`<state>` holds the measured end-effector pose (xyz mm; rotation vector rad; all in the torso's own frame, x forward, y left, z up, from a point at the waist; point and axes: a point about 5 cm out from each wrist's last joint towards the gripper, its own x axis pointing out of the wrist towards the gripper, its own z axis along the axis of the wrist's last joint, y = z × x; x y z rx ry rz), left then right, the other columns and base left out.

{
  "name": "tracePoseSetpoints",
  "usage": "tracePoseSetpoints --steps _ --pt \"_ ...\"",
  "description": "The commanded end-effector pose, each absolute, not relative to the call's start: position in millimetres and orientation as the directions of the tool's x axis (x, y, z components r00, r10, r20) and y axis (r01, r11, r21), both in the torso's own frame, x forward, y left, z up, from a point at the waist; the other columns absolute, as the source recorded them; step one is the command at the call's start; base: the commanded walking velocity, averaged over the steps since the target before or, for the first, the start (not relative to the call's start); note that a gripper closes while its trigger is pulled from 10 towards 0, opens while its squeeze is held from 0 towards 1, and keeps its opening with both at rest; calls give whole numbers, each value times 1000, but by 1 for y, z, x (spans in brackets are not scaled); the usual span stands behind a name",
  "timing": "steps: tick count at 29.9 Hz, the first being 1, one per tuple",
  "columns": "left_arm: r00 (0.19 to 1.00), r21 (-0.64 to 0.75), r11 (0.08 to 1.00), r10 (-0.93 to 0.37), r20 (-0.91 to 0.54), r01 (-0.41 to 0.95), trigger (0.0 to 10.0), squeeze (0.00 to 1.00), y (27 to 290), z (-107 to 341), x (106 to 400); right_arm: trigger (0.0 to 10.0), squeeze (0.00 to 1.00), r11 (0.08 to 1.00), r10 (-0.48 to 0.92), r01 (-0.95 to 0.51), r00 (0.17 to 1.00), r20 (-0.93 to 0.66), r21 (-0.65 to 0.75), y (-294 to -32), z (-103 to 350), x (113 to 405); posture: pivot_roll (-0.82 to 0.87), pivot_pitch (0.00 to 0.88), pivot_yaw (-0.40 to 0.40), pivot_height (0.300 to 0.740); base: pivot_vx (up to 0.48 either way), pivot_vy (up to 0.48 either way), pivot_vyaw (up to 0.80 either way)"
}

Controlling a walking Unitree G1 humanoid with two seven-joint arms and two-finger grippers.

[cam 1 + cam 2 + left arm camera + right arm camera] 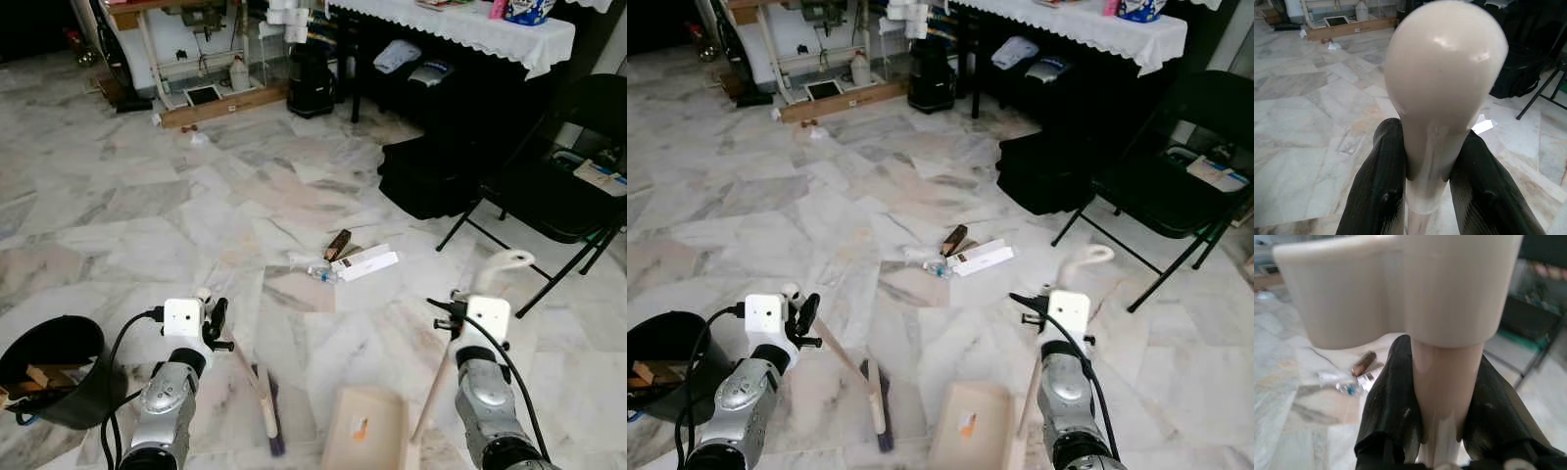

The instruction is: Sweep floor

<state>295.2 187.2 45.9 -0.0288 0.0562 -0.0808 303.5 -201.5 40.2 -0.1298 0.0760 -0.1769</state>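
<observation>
The broom (257, 384) is cream with a rounded knob on its handle end; its handle slants down to a long dark-bristled head lying on the marble floor (147, 225). The dustpan (367, 428) is cream too, flat on the floor just beside it, its long handle rising upright to a curved grip.

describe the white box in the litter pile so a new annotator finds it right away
Start at the black folding chair on the right, then look left along the marble floor to the small litter cluster ahead of the robot. The white box is the long flat white piece, beside a brown wrapper and a crumpled clear bottle.
</observation>
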Motion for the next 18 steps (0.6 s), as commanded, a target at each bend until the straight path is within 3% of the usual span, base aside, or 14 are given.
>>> tracePoseSetpoints --steps 1,18 --pt "994 -31 997 -70 -79 68 10000 0 192 42 294 10000 0 976 -144 150 988 47 -158 -197 60 314 31 43 12 740 0 0 0" --pt "1000 -14 1000 -28 -12 28 10000 0 194 46 291 10000 0 958 -170 187 981 92 -220 -198 54 302 38 52 27 740 0 0 0"
